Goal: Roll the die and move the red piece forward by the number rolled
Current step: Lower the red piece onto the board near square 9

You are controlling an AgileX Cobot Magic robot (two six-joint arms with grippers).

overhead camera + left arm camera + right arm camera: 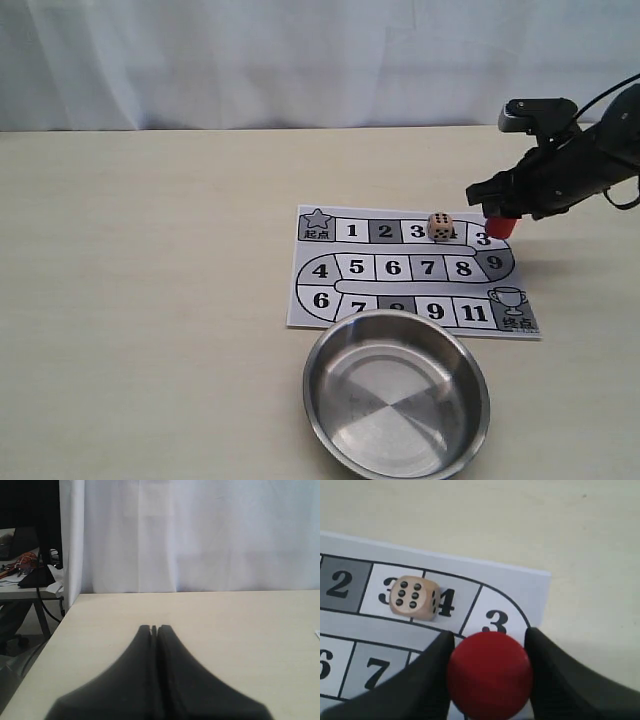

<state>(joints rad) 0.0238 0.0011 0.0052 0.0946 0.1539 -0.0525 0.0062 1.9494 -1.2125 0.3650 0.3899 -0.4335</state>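
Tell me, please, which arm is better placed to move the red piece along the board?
The right. The right gripper holds the red piece between its fingers at the board, near the die. The left gripper is shut over the table, away from the board.

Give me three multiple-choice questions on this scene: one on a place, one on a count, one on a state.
1. Where is the die? A) on the board, across squares 3 and 4 B) on square 11 C) beside the board
2. Pips on its top face? A) two B) four C) six
3. The right gripper is: A) open B) shut on the red piece C) out of view
Key: 1 A, it straddles that line; 2 C, two rows of three; 3 B, it clamps the piece's sides.
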